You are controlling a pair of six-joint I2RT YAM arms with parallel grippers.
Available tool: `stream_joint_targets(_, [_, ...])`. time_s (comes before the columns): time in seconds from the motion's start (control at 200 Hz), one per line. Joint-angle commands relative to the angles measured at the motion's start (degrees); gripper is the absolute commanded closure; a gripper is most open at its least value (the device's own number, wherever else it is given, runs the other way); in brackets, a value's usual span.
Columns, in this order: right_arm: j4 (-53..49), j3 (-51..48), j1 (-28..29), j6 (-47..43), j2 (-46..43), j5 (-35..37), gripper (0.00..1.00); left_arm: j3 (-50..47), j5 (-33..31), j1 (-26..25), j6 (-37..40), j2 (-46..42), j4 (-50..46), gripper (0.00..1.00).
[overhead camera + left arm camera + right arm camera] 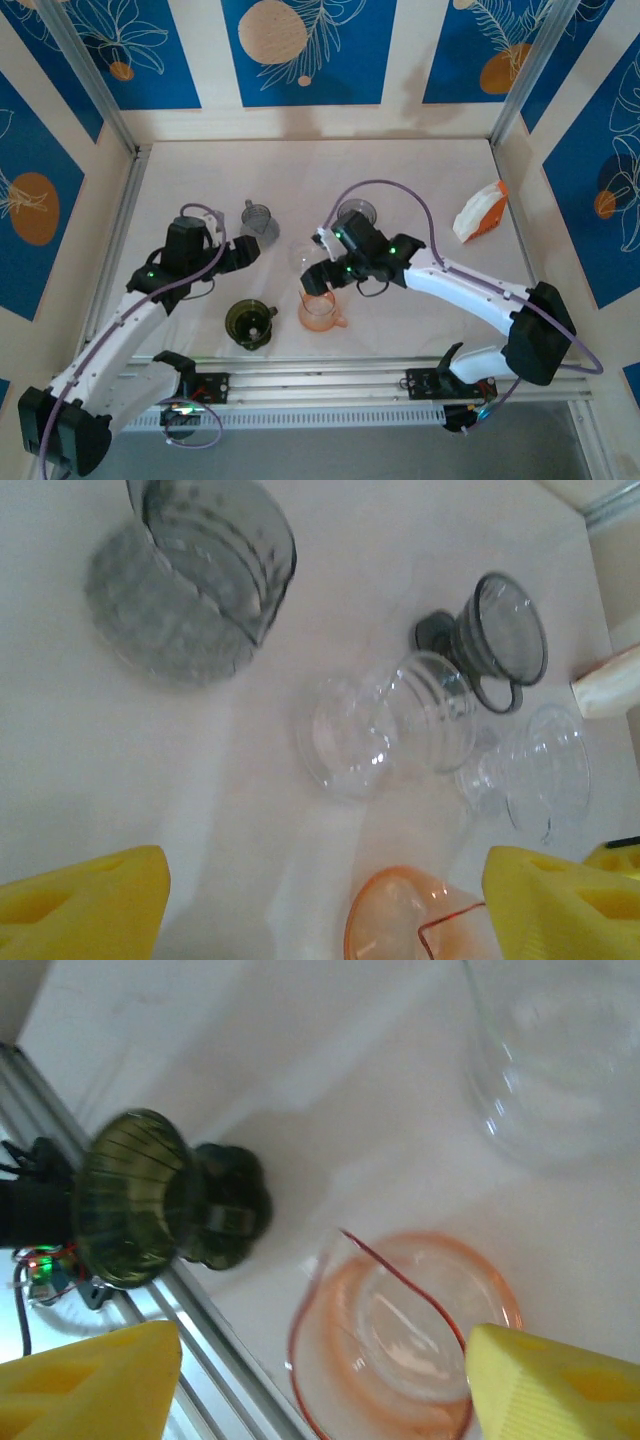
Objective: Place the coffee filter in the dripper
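Nearest the arm bases, the green dripper [250, 323] and the orange jug [318, 312] stand on the worktop [420, 180]. The right end effector [322, 1360] hovers over the orange one, fingers spread and empty, its arm reaching left with the elbow bent. The left end effector [245, 252] is also spread and empty, pointing at a clear glass vessel [385, 725]. At the far right lies what looks like the filter pack [480, 212], well apart from both. A filter wants fetching first, then seating centred in the cone.
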Motion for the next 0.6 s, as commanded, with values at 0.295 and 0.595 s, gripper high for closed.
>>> stream_joint_targets(0.295, [-4.8,23.5,8.6,-9.6,25.3,-3.6,0.32,8.5,-21.6,-0.3,7.9,-15.1,-6.9,0.00])
stream_joint_targets(0.595, [-7.7,28.8,11.9,-12.1,33.2,-3.2,0.33,7.0,-22.3,-0.3,8.0,-17.0,-9.0,0.00])
